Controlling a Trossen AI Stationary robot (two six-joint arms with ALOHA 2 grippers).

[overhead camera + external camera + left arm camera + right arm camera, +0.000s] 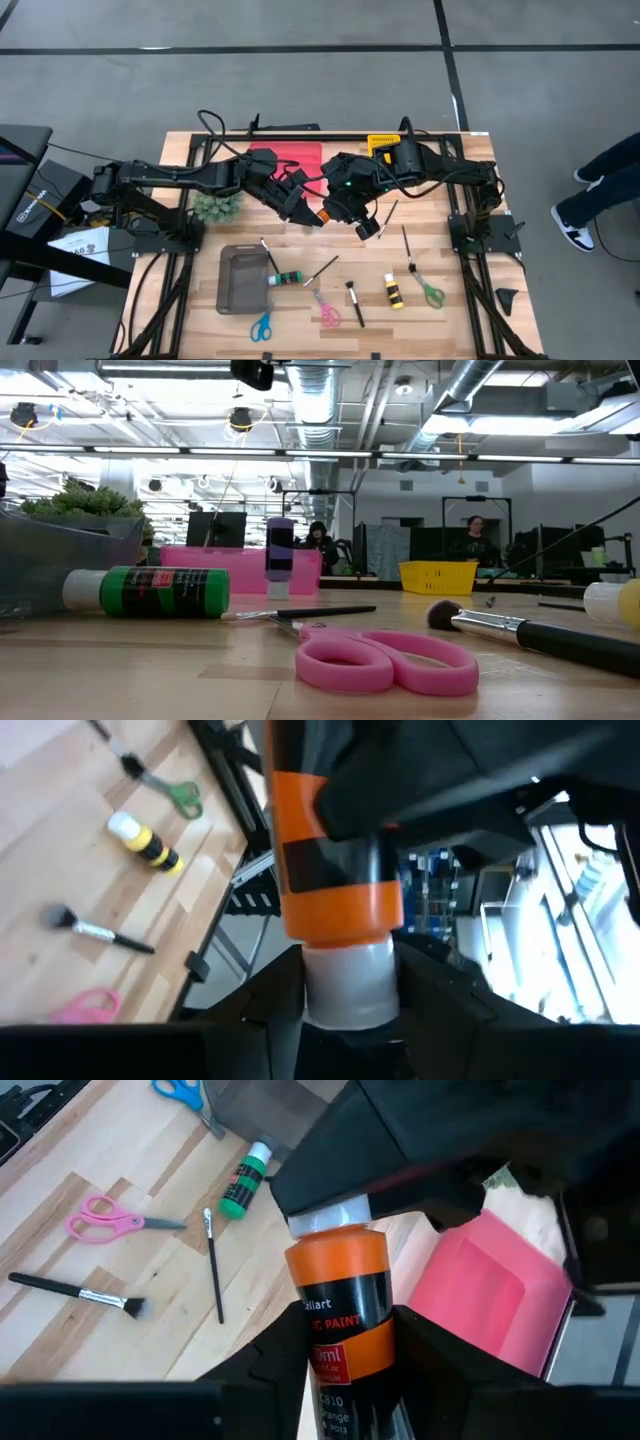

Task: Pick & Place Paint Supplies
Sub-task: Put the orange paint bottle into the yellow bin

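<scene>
- High view: over the middle of the table (470,310), both arms meet just in front of the pink tray (300,157), with the orange bottle (335,1280) in the air between them.
- Grey bin (243,283) sits on the left arm's side, well apart from the bottle. I judge it a likely drop spot, but nothing shows which container is meant.
- Orange bottle: a stiff plastic tube shape with a glossy label, so probably smooth and a little slippery. It looks light. Squeezing hard could flex the wall if it is part empty, so a moderate pinch seems wise.
- Best hold, in my view, is across the labelled body near its middle, not on the tapering shoulder.
- Right gripper (345,1355) is closed across that body, fingers on either side of the label.
- Left gripper (345,995) sits around the white cap (348,982). Whether it clamps the cap or stands loose, I cannot tell.
- Cap is narrower and smoother than the body, so a hold there alone would let the bottle swing.
- Green bottle (287,278) and yellow bottle (394,291) lie flat on the table and may roll when nudged.
- Brush (354,302) lies near them: thin and light, best pinched mid-handle.
</scene>
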